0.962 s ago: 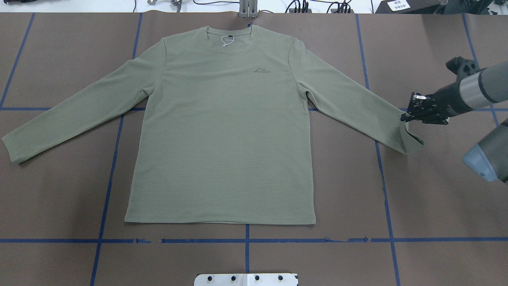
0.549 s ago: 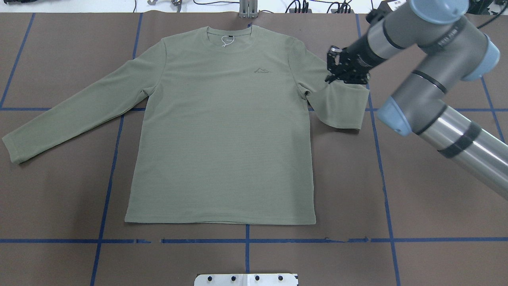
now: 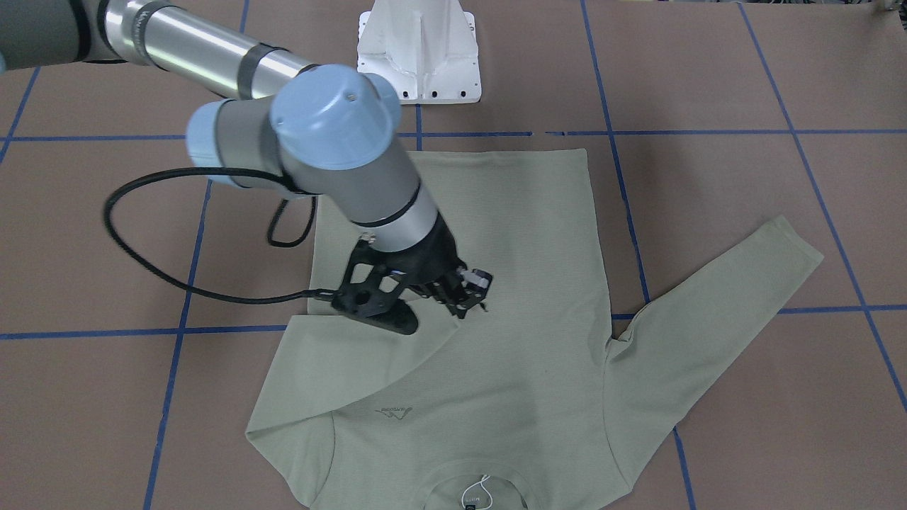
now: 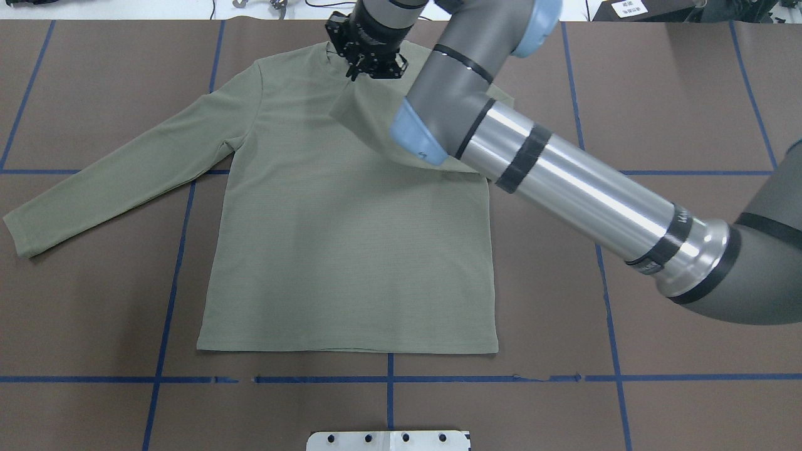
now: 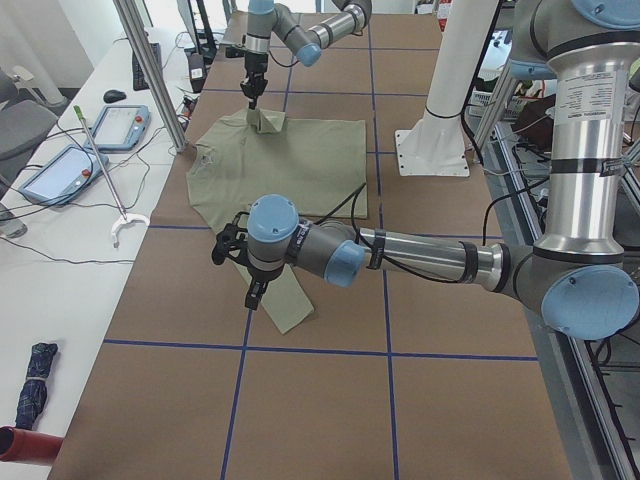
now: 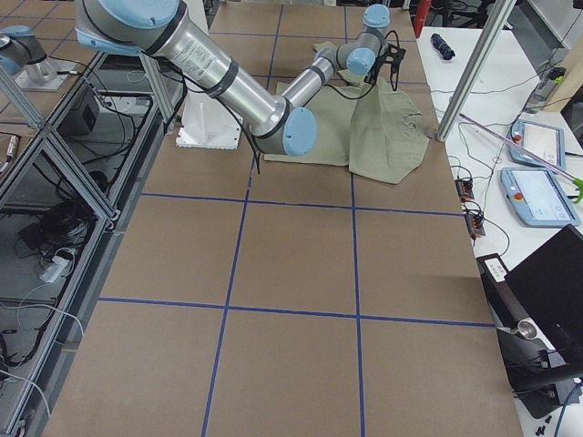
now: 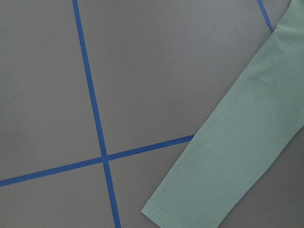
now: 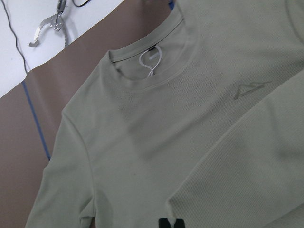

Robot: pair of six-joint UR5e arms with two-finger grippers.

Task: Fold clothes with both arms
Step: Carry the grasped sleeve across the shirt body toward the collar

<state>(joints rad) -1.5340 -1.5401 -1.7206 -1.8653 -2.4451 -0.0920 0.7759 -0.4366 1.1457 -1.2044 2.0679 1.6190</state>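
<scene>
Front-facing: the right gripper (image 3: 468,294) is pinched shut on the cuff of the left sleeve (image 3: 354,361). It hangs over the torso of the shirt (image 3: 524,368), hem-side of the collar (image 3: 479,469). The sleeve's long axis runs diagonally from the left shoulder beside the collar up to the pincer. The right sleeve (image 3: 708,326) lies flat, angled away from the collar.

Overhead: the right gripper (image 4: 362,59) looks right at the collar and hides most of it, so the cuff is held up off the cloth. The shirt (image 4: 351,238) lies spread face up on the table (image 4: 689,376).

Exterior left: the left gripper (image 5: 255,295) is over the right cuff, the shirt's farthest point from the collar. Cannot tell if its jaws are apart.

Exterior right: the lifted sleeve drapes from the right gripper near the collar.

Left wrist: only the right cuff (image 7: 190,213) and blue tape (image 7: 95,118); no fingers in view.

Right wrist: the collar (image 8: 152,83) is ahead, with the cuff at the fingertips (image 8: 164,223).

Judgement: the next move depends on lowering the cuff across the chest, just under the collar. The left arm is nearer the other sleeve.
</scene>
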